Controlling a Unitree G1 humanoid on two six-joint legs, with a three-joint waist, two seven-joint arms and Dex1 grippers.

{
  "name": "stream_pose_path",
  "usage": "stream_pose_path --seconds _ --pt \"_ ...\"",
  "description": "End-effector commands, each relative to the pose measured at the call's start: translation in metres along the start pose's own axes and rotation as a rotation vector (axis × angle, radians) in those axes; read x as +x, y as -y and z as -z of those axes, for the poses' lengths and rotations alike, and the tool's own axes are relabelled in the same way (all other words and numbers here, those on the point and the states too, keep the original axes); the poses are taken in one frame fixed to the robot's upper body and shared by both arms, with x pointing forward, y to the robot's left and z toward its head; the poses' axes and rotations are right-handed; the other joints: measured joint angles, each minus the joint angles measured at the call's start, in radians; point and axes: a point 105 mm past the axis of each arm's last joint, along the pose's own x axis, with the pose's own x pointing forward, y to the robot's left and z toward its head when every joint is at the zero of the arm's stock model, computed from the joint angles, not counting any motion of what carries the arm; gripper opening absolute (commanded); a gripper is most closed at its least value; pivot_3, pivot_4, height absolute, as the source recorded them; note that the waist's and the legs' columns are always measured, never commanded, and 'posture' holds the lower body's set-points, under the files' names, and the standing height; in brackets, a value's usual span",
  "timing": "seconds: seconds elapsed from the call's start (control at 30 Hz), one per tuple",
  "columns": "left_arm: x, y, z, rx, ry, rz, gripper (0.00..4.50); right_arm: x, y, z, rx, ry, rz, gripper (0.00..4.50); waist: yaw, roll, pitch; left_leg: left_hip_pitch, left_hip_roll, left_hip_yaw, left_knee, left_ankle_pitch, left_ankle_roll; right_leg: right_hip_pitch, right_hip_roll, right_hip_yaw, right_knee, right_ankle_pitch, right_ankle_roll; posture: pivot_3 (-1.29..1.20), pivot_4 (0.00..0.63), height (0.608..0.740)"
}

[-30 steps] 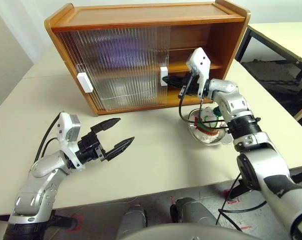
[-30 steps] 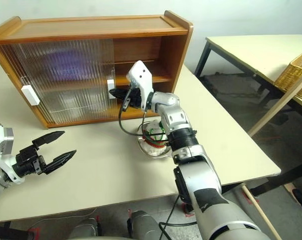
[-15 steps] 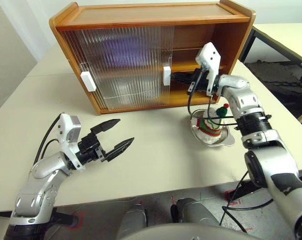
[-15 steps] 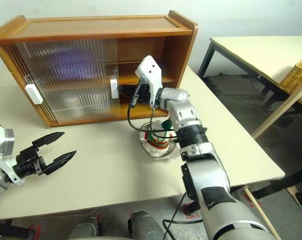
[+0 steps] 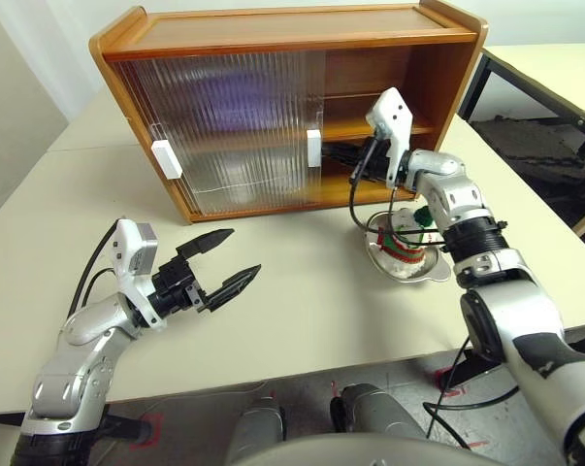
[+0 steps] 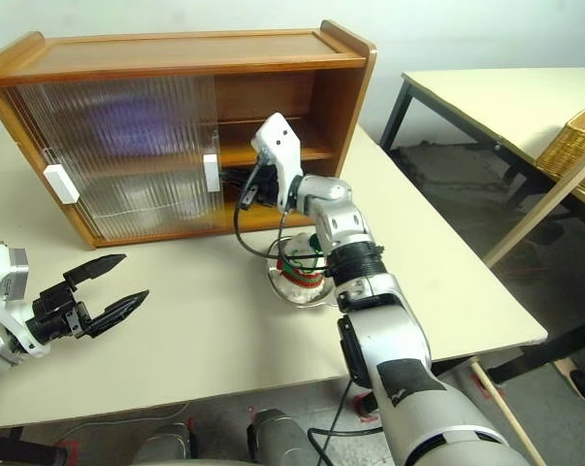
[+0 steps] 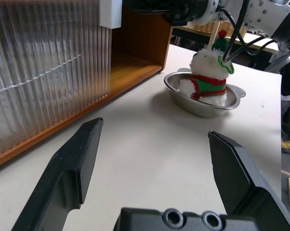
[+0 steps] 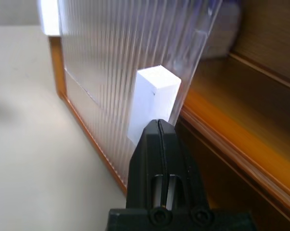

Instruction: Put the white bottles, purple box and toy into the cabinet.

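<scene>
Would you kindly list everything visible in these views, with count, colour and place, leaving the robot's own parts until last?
Cabinet: one, brown wood, at the back of the near table, its right part open.
Sliding doors: two, ribbed translucent, covering the cabinet's left and middle.
Door handles: two, white, one on each door.
Purple box: one, a purple blur behind the doors, upper shelf.
Toy: one, white with red and green, in the bowl.
Bowl: one, shiny steel, on the table in front of the cabinet's right part.
Tables: two, beige.
Basket: one, wicker, far right.
Left gripper: black, open, above the table.
Right gripper: black, shut, at the right door's handle.
</scene>
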Motion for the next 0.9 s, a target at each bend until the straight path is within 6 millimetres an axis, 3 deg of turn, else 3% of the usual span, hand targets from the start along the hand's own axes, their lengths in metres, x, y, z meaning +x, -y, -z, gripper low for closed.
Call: stream_pose_path --seconds 0.03,0.23,0.43,0.47,0.53,0.7,0.8,0.9 --pt "0.000 0.002 0.002 0.006 -0.010 0.004 4.50 0.010 -0.010 -0.015 -0.008 0.050 -0.056 0.02 -0.004 0.000 0.000 0.000 0.000 0.000 0.000 0.000 0.000 0.000 0.000 0.000 0.000 0.000 0.000 -0.13 0.023 0.740" --pt "0.000 0.002 0.002 0.006 -0.010 0.000 4.50 0.005 -0.007 -0.011 -0.014 0.029 -0.046 0.02 -0.010 0.000 0.000 0.001 0.001 0.001 -0.004 0.000 0.000 -0.001 0.001 0.000 0.000 -0.001 -0.002 -0.13 0.026 0.740" --pt "-0.001 0.003 0.003 0.004 -0.013 0.003 4.50 -0.032 0.012 0.002 -0.006 -0.070 -0.032 0.02 0.004 0.000 0.000 0.001 0.001 0.001 -0.006 0.000 -0.001 0.000 0.001 0.000 0.000 -0.003 -0.001 -0.14 0.025 0.740" --pt "-0.001 0.003 0.004 0.004 -0.014 0.004 4.50 -0.041 0.016 0.002 0.012 -0.076 -0.028 0.18 0.007 0.000 0.000 0.001 0.001 0.002 -0.006 0.000 -0.001 0.000 0.000 0.000 0.000 -0.003 0.000 -0.14 0.025 0.740" --pt "-0.001 0.002 0.004 0.005 -0.015 0.005 4.50 -0.056 0.021 0.000 0.039 -0.070 -0.030 0.61 0.008 0.000 0.000 0.001 0.000 0.002 -0.006 0.001 -0.001 0.001 0.000 0.000 0.000 -0.004 0.000 -0.14 0.025 0.740" --pt "-0.002 0.001 0.004 0.008 -0.019 0.008 4.50 -0.094 0.021 -0.019 0.207 0.046 -0.083 2.46 0.008 0.000 0.000 0.002 0.000 0.005 -0.005 0.001 -0.002 0.001 0.000 0.001 0.000 -0.005 0.001 -0.15 0.021 0.740" --pt "-0.001 0.000 0.004 0.009 -0.017 0.012 4.50 -0.116 0.012 -0.018 0.289 0.039 -0.115 3.57 0.009 -0.001 0.000 0.007 -0.003 0.007 -0.005 0.002 -0.003 0.008 0.002 0.001 0.000 -0.009 0.004 -0.15 0.022 0.740" --pt "-0.001 0.001 0.004 0.010 -0.016 0.017 4.50 -0.142 0.005 -0.004 0.359 -0.038 -0.108 4.47 0.008 -0.001 0.000 0.009 -0.004 0.011 -0.003 0.002 -0.003 0.012 0.002 0.001 0.001 -0.015 0.013 -0.16 0.024 0.740"
